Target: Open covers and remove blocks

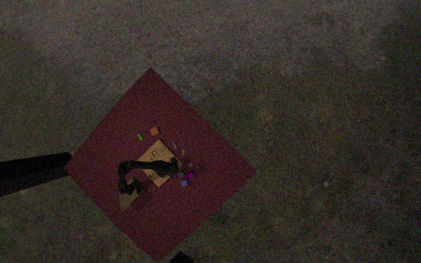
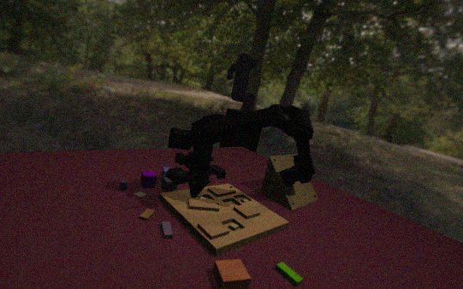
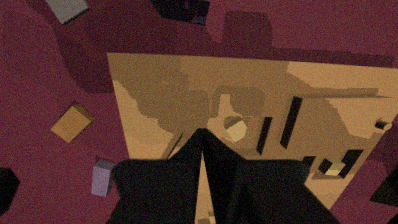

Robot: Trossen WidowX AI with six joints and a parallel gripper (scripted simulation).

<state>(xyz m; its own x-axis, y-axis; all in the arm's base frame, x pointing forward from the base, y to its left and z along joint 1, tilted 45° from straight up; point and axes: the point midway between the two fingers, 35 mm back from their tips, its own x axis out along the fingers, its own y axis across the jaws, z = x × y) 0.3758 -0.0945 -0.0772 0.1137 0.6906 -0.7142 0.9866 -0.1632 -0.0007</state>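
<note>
The tan puzzle board [image 2: 267, 222] [image 3: 150, 70] has raised covers on it. One cover [image 2: 203, 205] lies beside my fingertips; others are the back cover [image 2: 222, 191], the right cover [image 2: 246, 209] and the front cover [image 2: 212, 230]. A pale block or insert [image 3: 236, 130] shows in an uncovered well just ahead of the fingers. Another pale piece [image 3: 334, 169] shows in a well to the right in the wrist view. My gripper [image 2: 194, 195] [image 3: 201, 132] is shut and empty, tips pointing down low over the board's far-left part. The fingers hide part of the board.
Off the board lie a yellow-orange piece [image 2: 146, 214] [image 3: 72, 122], a lavender-grey block [image 2: 167, 229] [image 3: 102, 179], a purple cube [image 2: 148, 179], an orange block [image 2: 232, 274] and a green bar [image 2: 289, 274]. A tan wedge [image 2: 282, 162] stands by the arm's base.
</note>
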